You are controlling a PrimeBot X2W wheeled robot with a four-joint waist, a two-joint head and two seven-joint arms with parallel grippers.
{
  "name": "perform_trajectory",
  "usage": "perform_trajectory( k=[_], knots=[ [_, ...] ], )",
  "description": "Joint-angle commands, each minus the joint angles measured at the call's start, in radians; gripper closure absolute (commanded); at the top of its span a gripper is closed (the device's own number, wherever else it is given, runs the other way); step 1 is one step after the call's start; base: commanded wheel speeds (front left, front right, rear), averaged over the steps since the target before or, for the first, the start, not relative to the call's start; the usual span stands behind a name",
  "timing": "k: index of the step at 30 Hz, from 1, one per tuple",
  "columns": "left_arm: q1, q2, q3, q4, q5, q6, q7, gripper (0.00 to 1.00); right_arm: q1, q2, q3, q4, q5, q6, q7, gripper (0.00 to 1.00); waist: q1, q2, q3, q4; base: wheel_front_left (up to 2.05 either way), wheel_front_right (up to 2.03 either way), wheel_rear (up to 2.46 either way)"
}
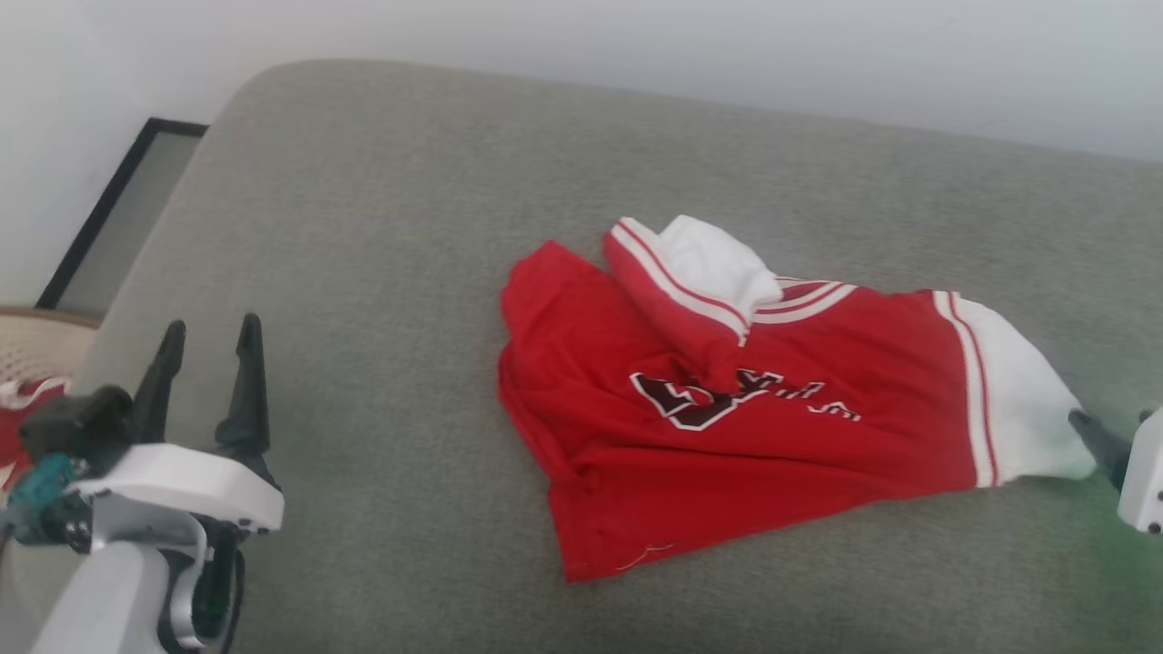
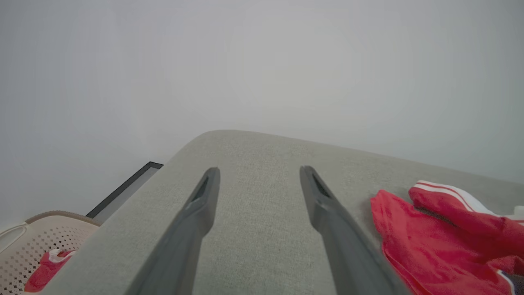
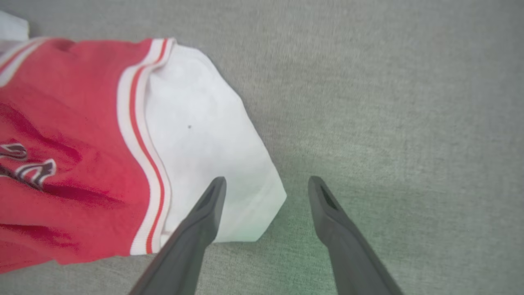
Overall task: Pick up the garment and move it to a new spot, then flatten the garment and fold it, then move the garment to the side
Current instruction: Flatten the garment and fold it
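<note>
The garment (image 1: 745,409), a red jersey with white sleeves and dark lettering, lies rumpled on the grey cushioned surface (image 1: 391,300); one sleeve is folded over its chest. My right gripper (image 3: 266,184) is open at the tip of the white right sleeve (image 3: 204,135), one finger over the cloth, holding nothing. In the head view it shows at the right edge (image 1: 1113,431). My left gripper (image 1: 209,331) stands open above the bare surface, well left of the garment (image 2: 442,241); its fingers (image 2: 204,196) are spread with nothing between them.
A beige perforated basket (image 2: 28,246) with red cloth in it stands off the surface's left end. A dark skirting strip runs along the foot of the pale walls behind. Bare grey surface lies all around the garment.
</note>
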Motion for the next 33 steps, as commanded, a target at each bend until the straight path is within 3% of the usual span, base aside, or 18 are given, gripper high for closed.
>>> perform_trajectory(
  k=[1, 4, 17, 25, 33],
  knots=[
    [-0.021, 0.016, 0.0, -0.013, 0.004, -0.009, 0.022, 0.0, -0.007, -0.006, 0.007, -0.039, 0.009, -0.001, -0.029, 0.0, 0.0, 0.0, -0.008, -0.027, 0.0, 0.0, 0.0],
    [-0.03, 0.032, -0.004, -0.021, 0.005, -0.016, 0.04, 0.0, -0.011, -0.002, 0.004, -0.072, 0.014, -0.001, -0.058, 0.0, 0.0, 0.0, -0.011, -0.045, 0.0, 0.0, 0.0],
    [-0.138, 0.107, -0.079, -0.057, -0.008, -0.083, 0.232, 0.0, -0.043, 0.096, 0.02, -0.191, -0.068, -0.001, -0.372, 0.0, 0.0, 0.0, -0.041, -0.18, 0.0, 0.0, 0.0],
    [-0.233, 0.138, -0.156, -0.001, -0.056, -0.151, 0.449, 0.0, -0.072, 0.18, 0.031, -0.164, -0.132, -0.001, -0.546, 0.0, 0.0, 0.0, -0.042, -0.266, 0.0, 0.0, 0.0],
    [-0.368, 0.135, -0.249, 0.095, -0.075, -0.179, 0.679, 0.0, -0.098, 0.216, 0.041, -0.135, -0.136, -0.001, -0.576, 0.0, 0.0, 0.0, -0.012, -0.317, 0.0, 0.0, 0.0]
  ],
)
